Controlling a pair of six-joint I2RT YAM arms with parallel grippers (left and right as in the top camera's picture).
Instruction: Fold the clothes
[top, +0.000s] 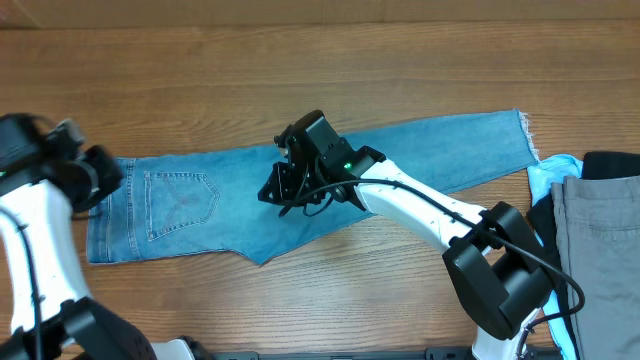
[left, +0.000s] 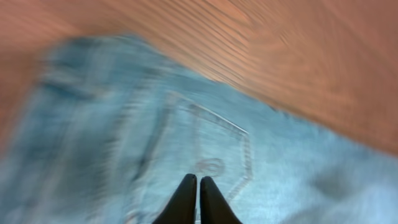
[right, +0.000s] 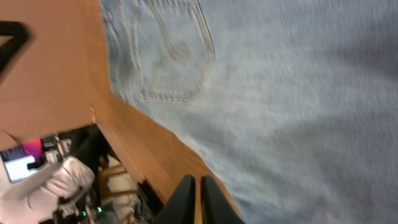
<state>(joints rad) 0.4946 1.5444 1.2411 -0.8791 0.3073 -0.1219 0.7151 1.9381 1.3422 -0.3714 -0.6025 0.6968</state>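
Broadly, the table (top: 300, 40) is smooth bare wood, and the jeans (top: 230, 195) lie flat across its middle, waist to the left and hems at the far right — so a fold begun by dragging could slide the whole garment instead of bending it. Heavy denim swung rightward might also land on the grey trousers (top: 600, 250) heaped at the right edge. The right gripper (right: 197, 182) hangs over the middle of the jeans' width at mid-leg, the left gripper (left: 198, 180) over the seat. Both have their jaws pressed together with no cloth seen between them, so a lift from here would likely come up empty, or a closed tip could catch only the top layer and skew the fold. As for materials: warm-grained wood; faded, stiffish denim in a long tapering strip; a five-sided back pocket (top: 180, 200) with raised stitching — a thick spot that should resist creasing; wispy white fray at the hem (top: 527, 128)
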